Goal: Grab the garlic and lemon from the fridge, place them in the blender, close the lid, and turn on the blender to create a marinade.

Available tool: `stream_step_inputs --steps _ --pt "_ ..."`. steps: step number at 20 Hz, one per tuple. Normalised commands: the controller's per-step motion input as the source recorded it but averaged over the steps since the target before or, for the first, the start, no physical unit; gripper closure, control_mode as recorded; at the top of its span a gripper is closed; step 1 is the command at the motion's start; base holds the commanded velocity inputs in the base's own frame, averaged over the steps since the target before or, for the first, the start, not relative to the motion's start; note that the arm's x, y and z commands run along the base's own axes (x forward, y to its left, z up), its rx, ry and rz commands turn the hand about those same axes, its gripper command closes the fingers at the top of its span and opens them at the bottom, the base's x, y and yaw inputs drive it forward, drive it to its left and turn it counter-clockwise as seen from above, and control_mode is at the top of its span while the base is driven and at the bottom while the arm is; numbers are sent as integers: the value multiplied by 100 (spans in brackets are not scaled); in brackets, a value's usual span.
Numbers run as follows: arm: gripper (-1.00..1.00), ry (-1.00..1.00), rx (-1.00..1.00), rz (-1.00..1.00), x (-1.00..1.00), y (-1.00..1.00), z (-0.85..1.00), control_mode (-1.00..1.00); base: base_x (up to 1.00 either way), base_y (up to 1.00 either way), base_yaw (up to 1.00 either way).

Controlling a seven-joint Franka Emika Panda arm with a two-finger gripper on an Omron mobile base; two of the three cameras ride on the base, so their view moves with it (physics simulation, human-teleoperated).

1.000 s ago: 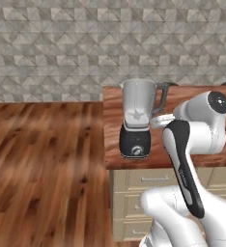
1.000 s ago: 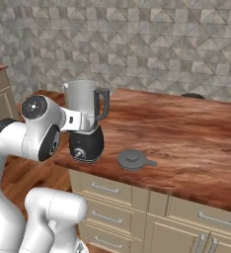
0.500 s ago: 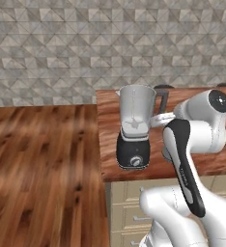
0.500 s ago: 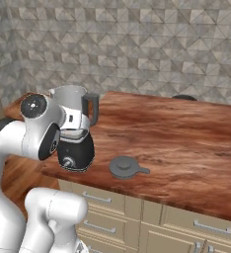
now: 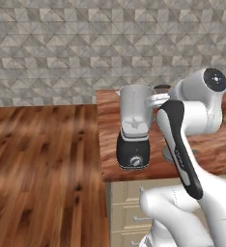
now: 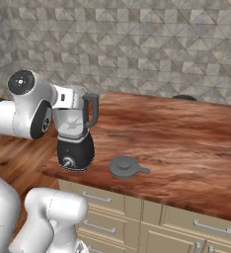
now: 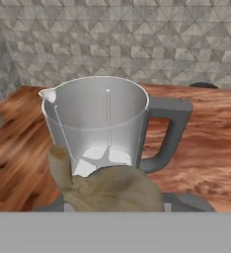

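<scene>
The garlic (image 7: 107, 190), a lumpy tan bulb, sits low in the hand view, and my gripper (image 7: 112, 203) is shut on it. Just beyond it stands the blender (image 7: 100, 123), its clear jar open at the top with only the blades inside. From the base views the blender (image 5: 133, 130) (image 6: 74, 131) stands at the counter's left end, with my hand close beside the jar's rim. The dark grey lid (image 6: 125, 167) lies flat on the counter to the right of the blender's base. The lemon and the fridge are out of view.
The wooden counter (image 6: 176, 143) stretches right from the blender, over tan drawers (image 6: 100, 200). A dark round object (image 6: 184, 97) sits at the counter's back by the stone-tiled wall. Wood floor (image 5: 42, 164) lies left of the counter.
The whole picture has shifted, so the base has moved a little closer to the counter. The garlic stays in my grip and my hand stays by the jar.
</scene>
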Motion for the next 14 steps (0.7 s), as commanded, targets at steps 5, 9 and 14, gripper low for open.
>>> stream_step_inputs --steps 5,9,14 --pt "100 0 0 0 48 28 38 -100 0 0 0" --pt "100 5 0 0 58 16 11 -100 0 0 0" --pt "100 3 0 0 60 0 -3 -100 0 0 0"
